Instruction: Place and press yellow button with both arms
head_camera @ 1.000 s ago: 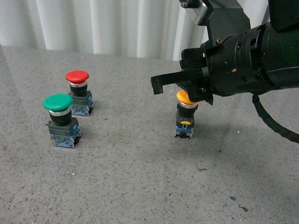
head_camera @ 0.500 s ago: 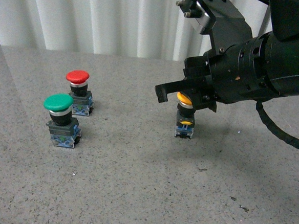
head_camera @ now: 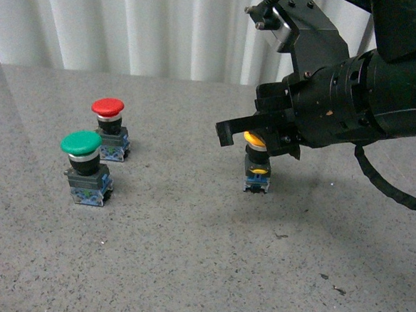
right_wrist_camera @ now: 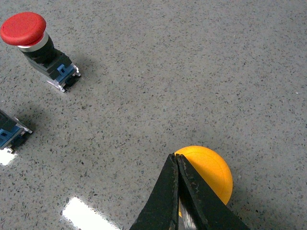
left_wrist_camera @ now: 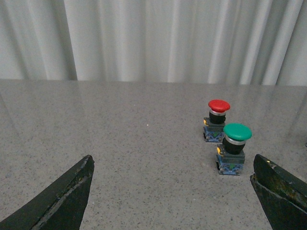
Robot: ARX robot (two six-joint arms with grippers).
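Yellow button (head_camera: 257,163) is upright on the grey speckled surface (head_camera: 186,269), right of centre and well apart from the red button (head_camera: 107,124) and green button (head_camera: 84,165). So the placing looks done, and I read this as the press step. Right claw (head_camera: 228,131) is closed on nothing, with both fingers pinched into one blade. In the right wrist view its tip sits over the left edge of the yellow cap (right_wrist_camera: 208,170), not the middle. Can't tell whether it's touching the cap yet. Left claw (left_wrist_camera: 172,163) is spread wide and empty, hanging back from the red and green pair, and it doesn't show in the front view. Next move, as I see it: bring the blade over the cap centre, then push straight down, since an off-centre push could tip that narrow base. Compared with a second ago, the right claw tip has dropped slightly and slid in over the cap, so less yellow shows. The button base hasn't shifted, and red and green are where they were.
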